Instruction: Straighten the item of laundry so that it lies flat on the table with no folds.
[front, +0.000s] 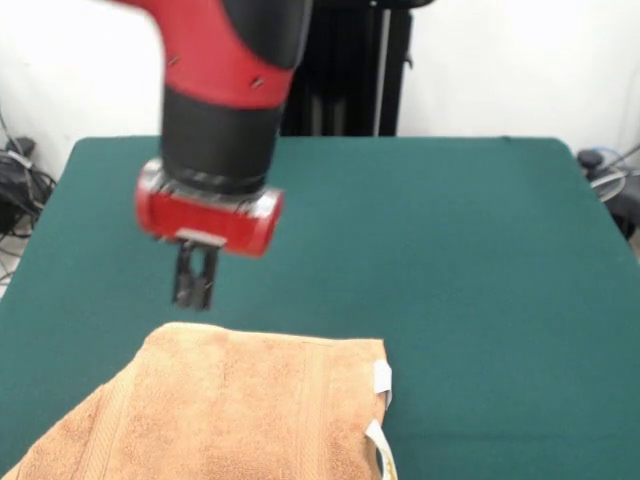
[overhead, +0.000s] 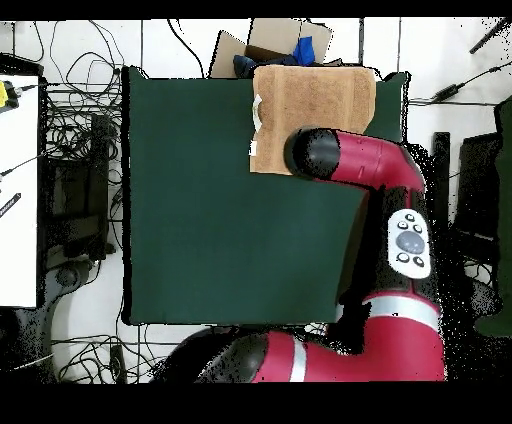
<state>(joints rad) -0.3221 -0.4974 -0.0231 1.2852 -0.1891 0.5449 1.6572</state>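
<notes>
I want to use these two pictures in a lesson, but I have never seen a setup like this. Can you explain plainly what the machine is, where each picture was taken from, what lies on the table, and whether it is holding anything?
The machine is a red and black robot arm with a small gripper at its end, a kind of two-fingered pincer. One picture is taken from across the table, facing the robot, so the arm comes down from the top. The other looks straight down from above, with the robot's base at the bottom. On the green table lies one peach-orange towel, with white tags on one edge. It sits at the table's edge farthest from the robot. The gripper hangs just above the towel's edge nearest the robot and holds nothing. Its fingers stand close together, so it looks shut. Cables and a box lie on the floor around the table.
</notes>
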